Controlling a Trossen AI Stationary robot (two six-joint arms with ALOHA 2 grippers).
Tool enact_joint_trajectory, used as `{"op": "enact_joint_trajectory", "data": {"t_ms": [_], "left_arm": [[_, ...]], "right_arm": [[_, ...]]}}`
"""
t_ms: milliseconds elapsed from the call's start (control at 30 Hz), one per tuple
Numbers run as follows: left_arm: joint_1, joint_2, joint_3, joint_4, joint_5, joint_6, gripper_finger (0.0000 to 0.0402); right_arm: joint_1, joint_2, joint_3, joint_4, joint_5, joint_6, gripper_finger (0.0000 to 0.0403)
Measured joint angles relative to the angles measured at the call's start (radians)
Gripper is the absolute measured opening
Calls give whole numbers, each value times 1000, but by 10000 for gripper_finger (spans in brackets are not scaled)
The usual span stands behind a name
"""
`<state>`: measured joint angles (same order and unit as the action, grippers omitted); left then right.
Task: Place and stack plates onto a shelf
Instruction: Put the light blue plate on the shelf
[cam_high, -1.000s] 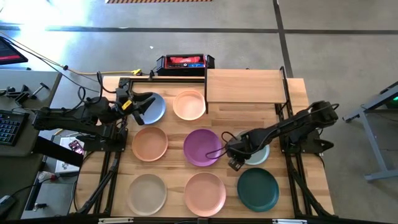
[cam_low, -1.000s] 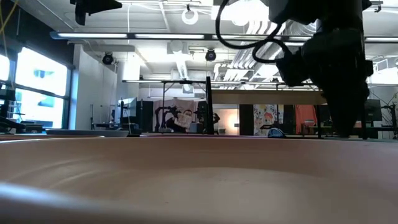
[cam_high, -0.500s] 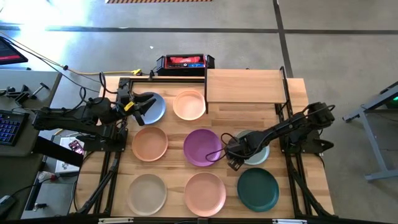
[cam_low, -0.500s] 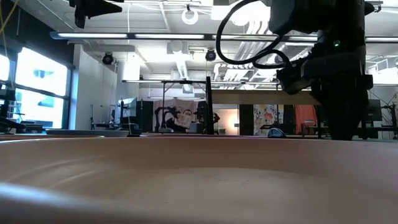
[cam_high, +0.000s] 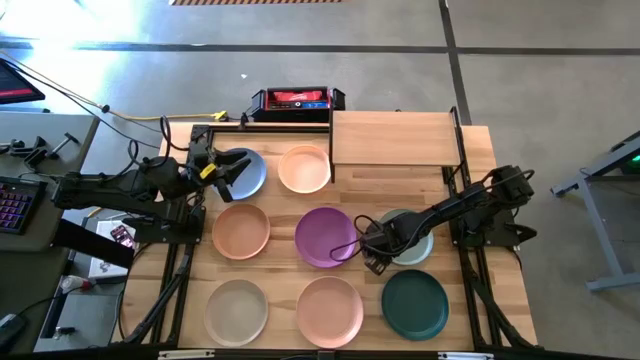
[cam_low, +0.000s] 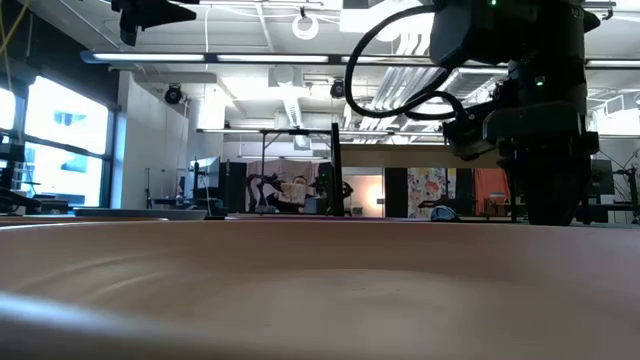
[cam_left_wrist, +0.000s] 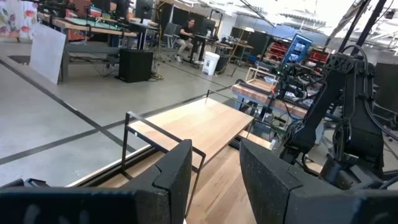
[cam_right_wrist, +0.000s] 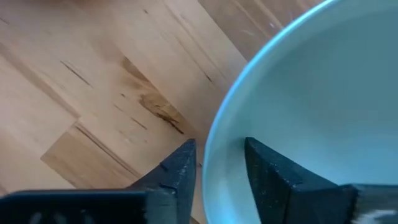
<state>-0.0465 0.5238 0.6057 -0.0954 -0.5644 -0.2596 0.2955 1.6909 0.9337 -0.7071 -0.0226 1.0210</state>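
Right gripper (cam_right_wrist: 214, 165), jaws parted astride the rim of the pale green plate (cam_high: 412, 238) at the table's 3 o'clock; left gripper (cam_high: 232, 170) released over the blue plate (cam_high: 250, 172) at 10 o'clock.

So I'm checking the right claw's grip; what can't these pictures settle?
- High view: the right claw covers the pale green plate rim.
- Right wrist view: the fingers straddle that rim; contact is unclear.
- Low view: a plate rim fills the foreground, hiding the table.

No text, label, brand, number or sign can be read in any view
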Motion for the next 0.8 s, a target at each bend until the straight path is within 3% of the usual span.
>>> {"op": "enact_joint_trajectory", "data": {"t_ms": [267, 533, 800], "left_arm": [[0, 0, 0, -18, 0, 0, 126], [0, 0, 0, -18, -1, 0, 126], [0, 0, 0, -20, -2, 0, 126]], "right_arm": [[0, -1, 0, 1, -7, -6, 9], [1, -23, 11, -21, -40, -36, 3], [2, -30, 165, -189, -36, -134, 0]]}}
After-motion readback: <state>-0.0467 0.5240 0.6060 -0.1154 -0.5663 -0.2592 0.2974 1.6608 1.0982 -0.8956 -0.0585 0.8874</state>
